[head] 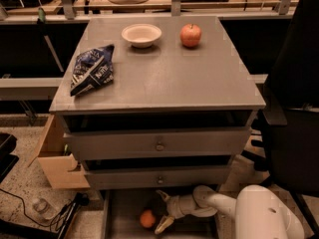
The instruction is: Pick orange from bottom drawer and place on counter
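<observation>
Reaching low into the bottom drawer (122, 209), the gripper (160, 212) gapes wide, seemingly empty, beside the orange (147, 218).

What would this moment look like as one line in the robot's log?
stage: grasp approach | gripper: open, inside bottom drawer, right of orange | orange: not gripped | counter: no orange

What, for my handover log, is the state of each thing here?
gripper: in bottom drawer, fingers open, beside orange
orange: on drawer floor, not gripped
bottom drawer: pulled open
top drawer: shut
middle drawer: shut
bowl: upright, empty, on counter
apple: upright on counter
chip bag: lying flat
</observation>
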Available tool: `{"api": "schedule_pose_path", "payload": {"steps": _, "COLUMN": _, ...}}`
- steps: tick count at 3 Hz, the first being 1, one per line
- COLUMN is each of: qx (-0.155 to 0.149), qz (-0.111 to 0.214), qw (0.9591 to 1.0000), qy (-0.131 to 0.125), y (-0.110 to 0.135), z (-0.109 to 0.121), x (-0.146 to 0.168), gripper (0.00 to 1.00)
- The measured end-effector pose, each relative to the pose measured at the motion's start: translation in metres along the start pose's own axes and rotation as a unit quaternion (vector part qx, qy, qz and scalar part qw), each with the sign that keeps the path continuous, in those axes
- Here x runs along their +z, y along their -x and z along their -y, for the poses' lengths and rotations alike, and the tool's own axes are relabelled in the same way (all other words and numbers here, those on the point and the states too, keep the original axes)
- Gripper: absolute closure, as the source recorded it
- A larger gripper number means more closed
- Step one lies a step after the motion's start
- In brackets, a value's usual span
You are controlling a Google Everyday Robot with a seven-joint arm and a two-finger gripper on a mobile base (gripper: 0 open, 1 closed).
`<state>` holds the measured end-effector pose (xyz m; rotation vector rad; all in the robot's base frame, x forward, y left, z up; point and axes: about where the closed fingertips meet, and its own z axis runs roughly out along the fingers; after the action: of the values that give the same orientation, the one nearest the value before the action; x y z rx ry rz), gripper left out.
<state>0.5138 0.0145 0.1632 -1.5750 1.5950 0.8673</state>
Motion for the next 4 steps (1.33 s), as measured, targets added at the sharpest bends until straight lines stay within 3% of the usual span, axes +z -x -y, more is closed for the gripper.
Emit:
{"api": "schedule_pose_path", "payload": {"steps": 2, "qx": -0.009, "qz": 0.040, "qw": 0.9992, "qy": -0.001, "y": -0.006, "z": -0.014, "x": 0.037, "gripper": 0.00}}
{"api": "schedule_pose_path", "payload": {"steps": 4, "qx": -0.012, "qz": 0.060, "qw": 0.9981, "qy": -0.006, "y": -0.007, "z": -0.019, "x": 0.054, "gripper": 0.41}}
